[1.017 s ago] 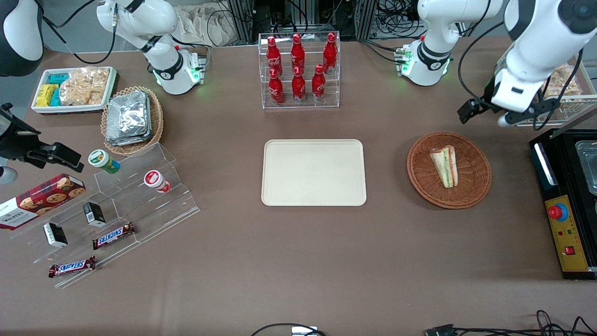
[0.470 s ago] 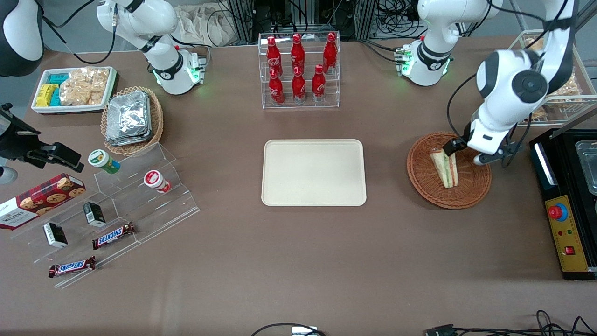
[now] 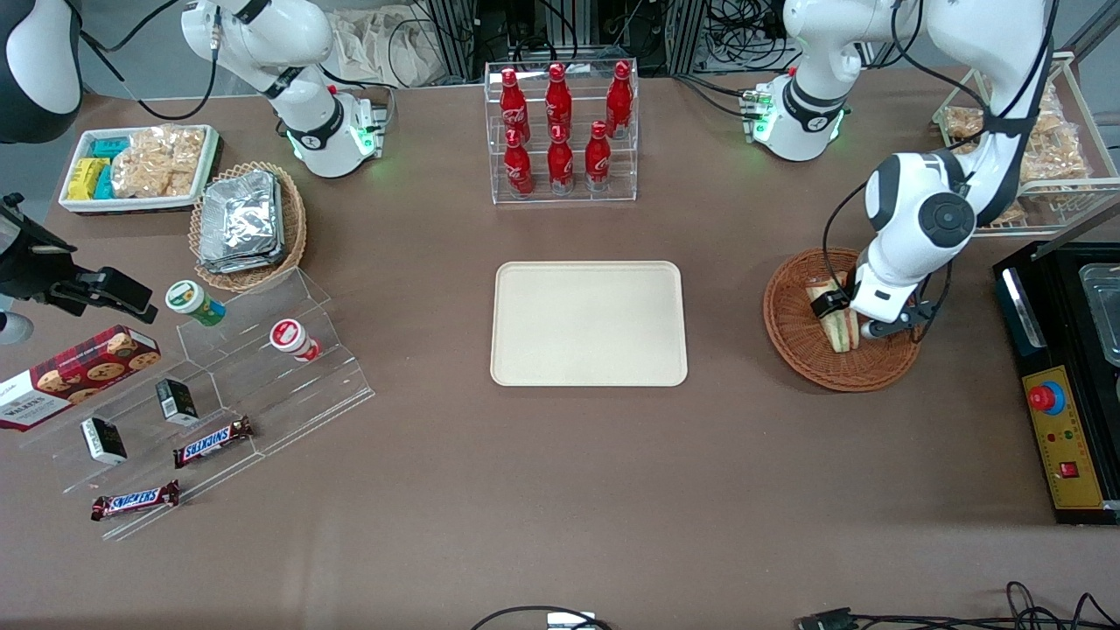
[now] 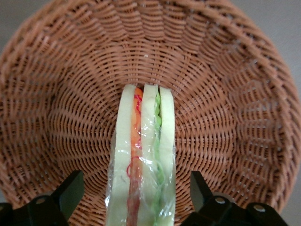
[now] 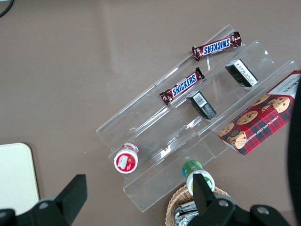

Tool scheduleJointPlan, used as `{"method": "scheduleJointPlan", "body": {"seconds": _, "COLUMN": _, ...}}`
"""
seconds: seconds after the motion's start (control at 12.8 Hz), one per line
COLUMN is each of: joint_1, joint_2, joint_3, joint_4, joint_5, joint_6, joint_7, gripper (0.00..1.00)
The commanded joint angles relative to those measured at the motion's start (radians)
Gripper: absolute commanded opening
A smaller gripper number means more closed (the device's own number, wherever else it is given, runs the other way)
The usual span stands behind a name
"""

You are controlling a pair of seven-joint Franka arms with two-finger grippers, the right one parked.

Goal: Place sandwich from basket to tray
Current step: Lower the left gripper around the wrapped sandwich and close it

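While the triangular white-bread sandwich (image 4: 143, 160) is lying in the round reddish-brown wicker basket (image 3: 792, 328) at the frame's right, I am holding the left gripper (image 4: 136, 200) open astride it, gripping nothing; transfer to the bare cream-beige rectangular tray (image 3: 588, 322) at centre is remaining.

A brown-clothed table (image 3: 560, 490) fills the scene; cables (image 3: 1032, 604) trail at its near edge.

Sandwich (image 4: 143, 160) lies in the basket (image 3: 792, 337) toward the working arm's end of the bench; hand (image 4: 136, 200) straddles it, fingers apart; tray (image 3: 588, 323) mid-bench.
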Motion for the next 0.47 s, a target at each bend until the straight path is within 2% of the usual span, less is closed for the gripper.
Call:
{"method": "scheduleJointPlan", "body": {"seconds": 0.0, "joint_1": 0.005, "joint_2": -0.009, "joint_3": 0.002, "joint_4": -0.007, "joint_5": 0.019, "joint_6": 0.014, "joint_7": 0.003, "gripper": 1.0}}
{"method": "scheduleJointPlan", "body": {"seconds": 0.08, "joint_1": 0.005, "joint_2": -0.004, "joint_3": 0.002, "joint_4": -0.006, "joint_5": 0.019, "joint_6": 0.014, "joint_7": 0.001, "gripper": 1.0}}
{"method": "scheduleJointPlan", "body": {"seconds": 0.16, "joint_1": 0.005, "joint_2": 0.003, "joint_3": 0.002, "joint_4": -0.006, "joint_5": 0.019, "joint_6": 0.016, "joint_7": 0.001, "gripper": 0.94}}
{"method": "scheduleJointPlan", "body": {"seconds": 0.31, "joint_1": 0.005, "joint_2": -0.003, "joint_3": 0.002, "joint_4": -0.007, "joint_5": 0.019, "joint_6": 0.014, "joint_7": 0.001, "gripper": 0.15}}
{"method": "scheduleJointPlan", "body": {"seconds": 0.39, "joint_1": 0.005, "joint_2": -0.001, "joint_3": 0.002, "joint_4": -0.009, "joint_5": 0.02, "joint_6": 0.014, "joint_7": 0.001, "gripper": 0.0}}
